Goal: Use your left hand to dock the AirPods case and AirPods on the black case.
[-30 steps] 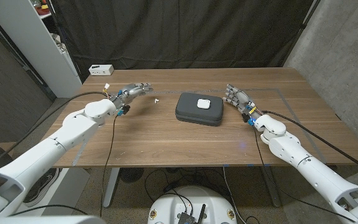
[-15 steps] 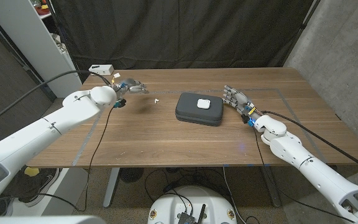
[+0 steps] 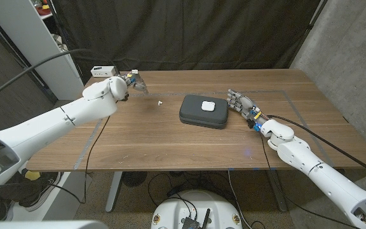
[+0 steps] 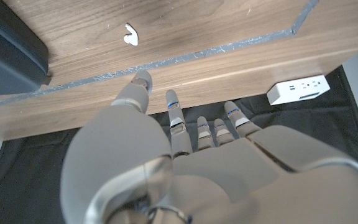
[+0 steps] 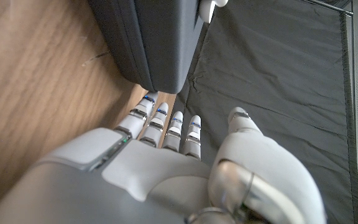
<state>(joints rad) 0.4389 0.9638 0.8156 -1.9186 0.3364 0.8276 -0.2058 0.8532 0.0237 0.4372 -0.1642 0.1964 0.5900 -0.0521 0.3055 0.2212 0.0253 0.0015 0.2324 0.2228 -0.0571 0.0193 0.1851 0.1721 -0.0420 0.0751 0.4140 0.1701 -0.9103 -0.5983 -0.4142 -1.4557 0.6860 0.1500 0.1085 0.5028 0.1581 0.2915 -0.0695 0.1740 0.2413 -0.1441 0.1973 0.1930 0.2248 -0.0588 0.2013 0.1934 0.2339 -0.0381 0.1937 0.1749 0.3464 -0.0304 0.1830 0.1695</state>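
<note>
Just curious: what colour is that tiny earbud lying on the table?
White; the earbud shows best in the left wrist view.

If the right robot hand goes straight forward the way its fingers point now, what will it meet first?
Most likely the black case. In the head view the right robot hand sits just beside it, fingers aimed at its near side wall, with nothing between. Depth is unclear, so the fingers might pass just behind it.

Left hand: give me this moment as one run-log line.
left hand: empty, raised near table's far-left | AirPod: on table | AirPods case: on black case | right hand: idle
</note>
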